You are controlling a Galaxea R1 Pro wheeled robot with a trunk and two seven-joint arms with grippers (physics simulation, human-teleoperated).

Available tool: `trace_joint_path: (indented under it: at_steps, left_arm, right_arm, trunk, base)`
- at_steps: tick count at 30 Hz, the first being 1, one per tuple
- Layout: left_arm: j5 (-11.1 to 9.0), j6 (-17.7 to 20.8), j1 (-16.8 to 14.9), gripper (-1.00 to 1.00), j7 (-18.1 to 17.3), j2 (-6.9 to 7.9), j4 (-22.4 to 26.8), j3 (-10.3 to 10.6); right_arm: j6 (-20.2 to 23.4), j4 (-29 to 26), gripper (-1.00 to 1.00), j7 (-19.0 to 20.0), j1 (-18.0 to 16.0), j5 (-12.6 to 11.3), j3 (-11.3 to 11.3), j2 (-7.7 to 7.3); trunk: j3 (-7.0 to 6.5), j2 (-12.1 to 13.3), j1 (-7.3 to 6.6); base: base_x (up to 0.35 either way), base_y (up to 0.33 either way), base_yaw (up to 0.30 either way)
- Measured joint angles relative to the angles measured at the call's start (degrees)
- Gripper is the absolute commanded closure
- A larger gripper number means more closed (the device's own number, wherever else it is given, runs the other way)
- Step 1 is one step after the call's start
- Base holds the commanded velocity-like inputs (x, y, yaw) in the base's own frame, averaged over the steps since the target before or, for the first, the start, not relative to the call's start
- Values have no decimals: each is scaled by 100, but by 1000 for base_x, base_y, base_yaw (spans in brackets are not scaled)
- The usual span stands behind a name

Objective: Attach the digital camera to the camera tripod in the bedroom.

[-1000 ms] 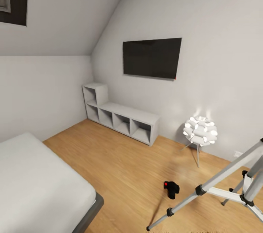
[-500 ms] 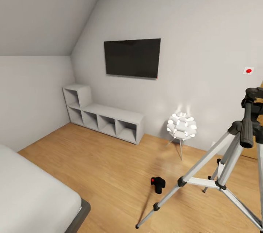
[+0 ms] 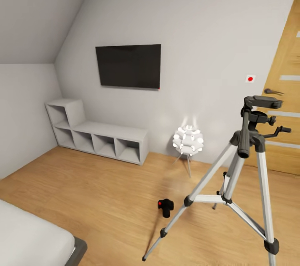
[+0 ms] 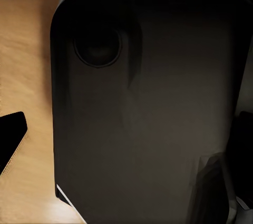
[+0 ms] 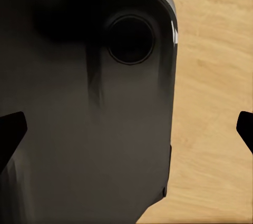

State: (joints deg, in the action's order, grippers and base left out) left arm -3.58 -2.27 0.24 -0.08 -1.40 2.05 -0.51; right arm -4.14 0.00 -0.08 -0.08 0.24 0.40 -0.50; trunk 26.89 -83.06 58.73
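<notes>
- My left gripper (image 4: 10,142) looks down past the dark robot base (image 4: 147,108); one fingertip shows, so I cannot tell its jaw state.
- My right gripper (image 5: 129,129) has tips at opposite edges, jaws wide, nothing between.
- The camera tripod (image 3: 237,174) stands nearest, at right.
- The digital camera (image 3: 166,206) lies on the wood floor (image 3: 96,191), just beside the tripod's left leg.
- Farther off: lamp (image 3: 188,141), cube shelves (image 3: 96,134), television (image 3: 128,66).

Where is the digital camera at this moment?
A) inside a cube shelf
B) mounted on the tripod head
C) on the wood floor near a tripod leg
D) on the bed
C: the digital camera lies on the wood floor beside the camera tripod, whose head carries nothing.
</notes>
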Motion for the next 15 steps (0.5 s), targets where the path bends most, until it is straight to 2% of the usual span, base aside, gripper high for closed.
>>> trace_joint_path:
  at_steps: [15]
  left_arm:
    - [-1,0,0,-100,0,0,0,0]
  right_arm:
    - [1,0,-100,0,2,0,0,-2]
  trunk:
    - [0,0,0]
  base:
    - [0,0,-291]
